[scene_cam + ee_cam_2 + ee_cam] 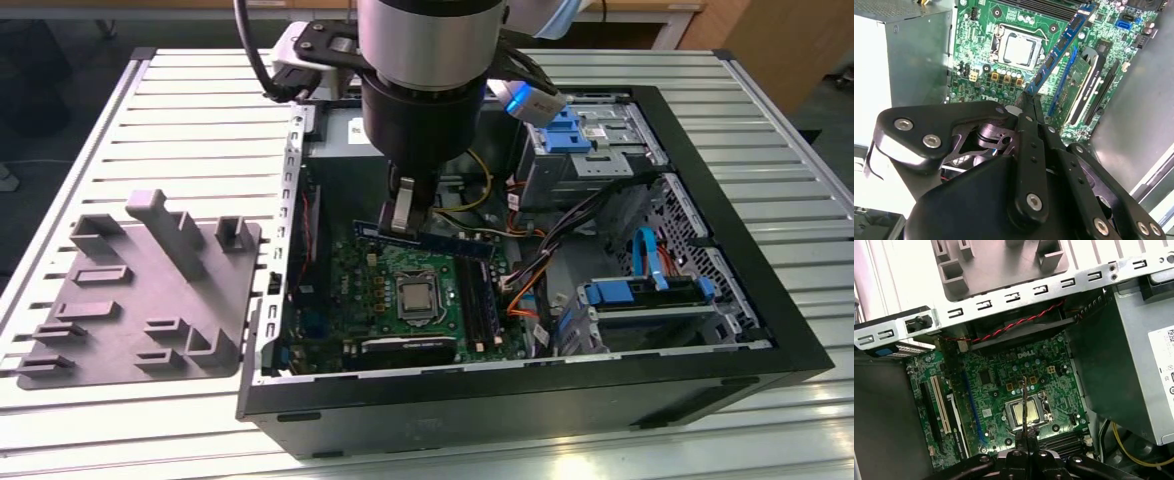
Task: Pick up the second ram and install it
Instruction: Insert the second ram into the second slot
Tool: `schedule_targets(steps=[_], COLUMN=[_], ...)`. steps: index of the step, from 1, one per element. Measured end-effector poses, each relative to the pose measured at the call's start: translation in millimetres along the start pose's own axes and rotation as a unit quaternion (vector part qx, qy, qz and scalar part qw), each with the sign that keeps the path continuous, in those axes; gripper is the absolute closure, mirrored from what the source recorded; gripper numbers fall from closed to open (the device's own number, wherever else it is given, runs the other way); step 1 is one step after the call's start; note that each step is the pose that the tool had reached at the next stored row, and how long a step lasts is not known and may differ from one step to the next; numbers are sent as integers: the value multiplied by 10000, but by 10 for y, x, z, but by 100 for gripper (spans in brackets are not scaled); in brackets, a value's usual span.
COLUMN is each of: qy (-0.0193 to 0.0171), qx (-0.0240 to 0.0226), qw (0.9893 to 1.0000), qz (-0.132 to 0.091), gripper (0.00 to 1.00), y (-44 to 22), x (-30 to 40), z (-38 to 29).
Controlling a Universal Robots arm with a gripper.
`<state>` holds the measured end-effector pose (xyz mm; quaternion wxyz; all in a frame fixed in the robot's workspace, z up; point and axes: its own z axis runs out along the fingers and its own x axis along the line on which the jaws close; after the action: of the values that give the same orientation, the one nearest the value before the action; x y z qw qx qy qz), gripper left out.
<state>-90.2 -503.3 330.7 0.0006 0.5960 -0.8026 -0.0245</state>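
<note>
Black two-finger gripper (399, 226) is pressed together on the long thin blue circuit-board ram stick with dark chips (447, 243). It pinches the stick near one end, and the rest juts out past the fingertips. The stick hangs in air inside the open black metal computer case (534, 385), touching nothing, above the big green motherboard (999, 372). The square silver processor (1026, 412) sits right below the gripper, and the long black plastic memory slots (1064, 440) lie just beside the processor, down and off to one side of the fingertips. As I read it, the pick is done and the step in hand is carrying and seating the stick. In the first wrist view the stick looks roughly crosswise to the slots, so the wrist likely needs a good turn before descending. The grip is off-centre, so pushing from that end could tip the stick. Bring it down level with the contact edge down and square over one slot, then press evenly. I cannot tell which slot is free, whether the end latches are open, or which way the notch faces. The grey metal power supply box (1124, 365) stands near the gripper, so watch clearance there.
</note>
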Motion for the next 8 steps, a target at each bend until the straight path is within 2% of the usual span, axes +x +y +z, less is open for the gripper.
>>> schedule_targets(steps=[8], qy=[-6], qx=[4], qw=[9999], qz=[154], gripper=[89], y=[0], x=[0], z=[1])
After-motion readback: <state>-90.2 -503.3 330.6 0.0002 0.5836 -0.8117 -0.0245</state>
